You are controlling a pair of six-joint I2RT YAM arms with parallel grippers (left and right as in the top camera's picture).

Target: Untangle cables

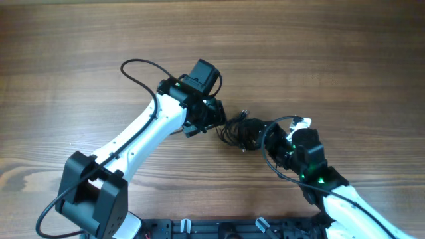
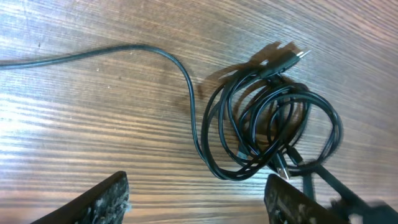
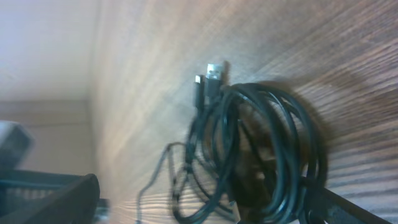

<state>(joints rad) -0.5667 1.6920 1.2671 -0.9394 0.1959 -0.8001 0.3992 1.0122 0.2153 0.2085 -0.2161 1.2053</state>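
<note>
Cables (image 2: 273, 124) bunched in one coil on table (image 2: 93, 124), just ahead-right of left gripper (image 2: 196, 199), jaws wide, nothing held. Right gripper (image 3: 199, 206) wide too, coil low between its fingers; right arm looked nearer. Loose tail (image 2: 93, 53) ran ahead-left of left gripper.

white arms (image 1: 139, 136) with black joints (image 1: 93, 192)

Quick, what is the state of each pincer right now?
Left pincer: open, holding nothing; the tangled thin black cables lie ahead of it.
Right pincer: open, holding nothing.
</note>
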